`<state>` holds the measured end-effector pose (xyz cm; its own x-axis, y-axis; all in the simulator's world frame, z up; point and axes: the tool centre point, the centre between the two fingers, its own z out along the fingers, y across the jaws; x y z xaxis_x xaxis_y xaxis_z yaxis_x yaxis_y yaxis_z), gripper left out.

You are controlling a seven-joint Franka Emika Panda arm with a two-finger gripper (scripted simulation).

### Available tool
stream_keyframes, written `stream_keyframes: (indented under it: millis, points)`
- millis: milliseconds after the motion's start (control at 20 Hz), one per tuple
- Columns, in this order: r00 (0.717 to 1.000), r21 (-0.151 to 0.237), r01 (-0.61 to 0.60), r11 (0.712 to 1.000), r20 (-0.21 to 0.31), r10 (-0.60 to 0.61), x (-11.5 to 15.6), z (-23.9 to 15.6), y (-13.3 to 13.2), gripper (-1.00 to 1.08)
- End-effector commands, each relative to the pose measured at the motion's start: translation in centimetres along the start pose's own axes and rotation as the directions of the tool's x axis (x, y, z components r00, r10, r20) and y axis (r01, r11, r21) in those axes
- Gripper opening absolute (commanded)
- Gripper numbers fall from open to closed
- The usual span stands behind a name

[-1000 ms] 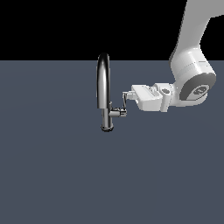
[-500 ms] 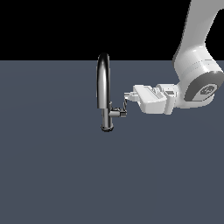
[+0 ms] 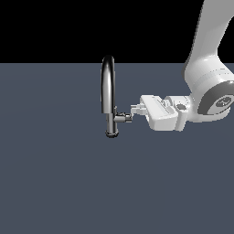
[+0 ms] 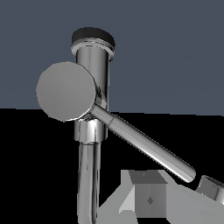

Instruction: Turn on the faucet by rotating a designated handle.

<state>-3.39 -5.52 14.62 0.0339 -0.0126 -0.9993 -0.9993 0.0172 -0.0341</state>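
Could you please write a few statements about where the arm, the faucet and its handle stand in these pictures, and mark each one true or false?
1. The faucet stands upright with its arched spout at the top. True.
2. The arm reaches the faucet from the exterior view's left. False: it comes in from the exterior view's right.
3. The handle is a long thin lever running out from a round stub end on the faucet's body. True.
4. The pincer is clamped on top of the arched spout. False: it sits low, beside the side stub near the base.
5. In the wrist view, one fingertip shows just beside the lever. True.
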Motion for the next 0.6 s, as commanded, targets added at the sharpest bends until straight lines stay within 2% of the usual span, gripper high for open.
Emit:
stream_keyframes:
  millis: [0,100,150,550]
  points:
    - [1.000,-0.014,-0.024,1.000,0.012,0.024,1.4,0.6,1.9,-1.00]
    - [1.000,-0.014,-0.024,1.000,0.012,0.025,1.7,0.6,2.3,-1.00]
    - [1.000,0.000,-0.002,1.000,0.001,0.002,0.7,-0.1,1.1,-1.00]
    - [1.000,-0.009,-0.016,1.000,0.008,0.016,5.4,0.4,2.4,-1.00]
